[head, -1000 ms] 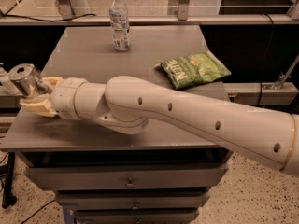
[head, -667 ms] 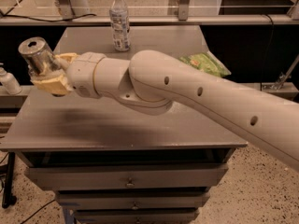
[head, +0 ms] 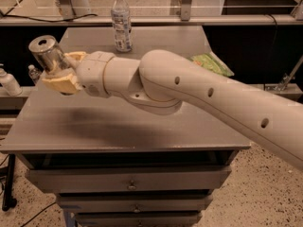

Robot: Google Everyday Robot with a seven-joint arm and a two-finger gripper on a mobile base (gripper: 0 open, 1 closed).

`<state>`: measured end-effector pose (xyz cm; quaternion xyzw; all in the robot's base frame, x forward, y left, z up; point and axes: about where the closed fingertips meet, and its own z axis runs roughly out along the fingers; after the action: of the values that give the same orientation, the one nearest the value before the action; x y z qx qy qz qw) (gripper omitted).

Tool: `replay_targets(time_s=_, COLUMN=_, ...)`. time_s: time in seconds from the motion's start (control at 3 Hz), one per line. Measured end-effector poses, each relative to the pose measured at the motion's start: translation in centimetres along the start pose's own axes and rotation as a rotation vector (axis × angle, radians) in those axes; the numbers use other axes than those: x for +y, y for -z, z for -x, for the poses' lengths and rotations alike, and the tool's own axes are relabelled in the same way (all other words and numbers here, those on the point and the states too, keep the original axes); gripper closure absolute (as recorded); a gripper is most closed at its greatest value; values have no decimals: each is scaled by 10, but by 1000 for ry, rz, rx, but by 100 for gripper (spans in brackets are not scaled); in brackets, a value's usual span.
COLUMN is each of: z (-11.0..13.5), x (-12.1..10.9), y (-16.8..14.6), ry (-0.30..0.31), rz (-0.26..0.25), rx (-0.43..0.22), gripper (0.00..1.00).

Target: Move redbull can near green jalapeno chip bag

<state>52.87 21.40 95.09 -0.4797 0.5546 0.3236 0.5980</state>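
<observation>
Tan end effector clamped round slim silver redbull can, aloft at left. Carry level; lower upright beside crinkly green jalapeno chip bag.

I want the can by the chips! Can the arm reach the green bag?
Probably yes. The gripper holds the redbull can above the table's left edge; the green jalapeno chip bag lies at right, and the bottle stands farther back, off that path.

Left above the smooth grey table, matt tan jaws hold the shiny metal redbull can.
</observation>
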Motion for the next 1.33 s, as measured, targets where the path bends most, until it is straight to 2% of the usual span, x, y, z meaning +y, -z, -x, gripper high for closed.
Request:
replay_targets(time_s=0.33, z=-17, x=-29, y=29, ry=-3, rz=-44, rx=6, gripper=100)
replay_targets(time_s=1.0, z=-53, x=-118, y=138, ry=-34, rz=-254, rx=78, gripper=100)
replay_targets(time_s=1.33, z=-50, x=-161, y=172, ry=-17, rz=-317, rx=106, gripper=100)
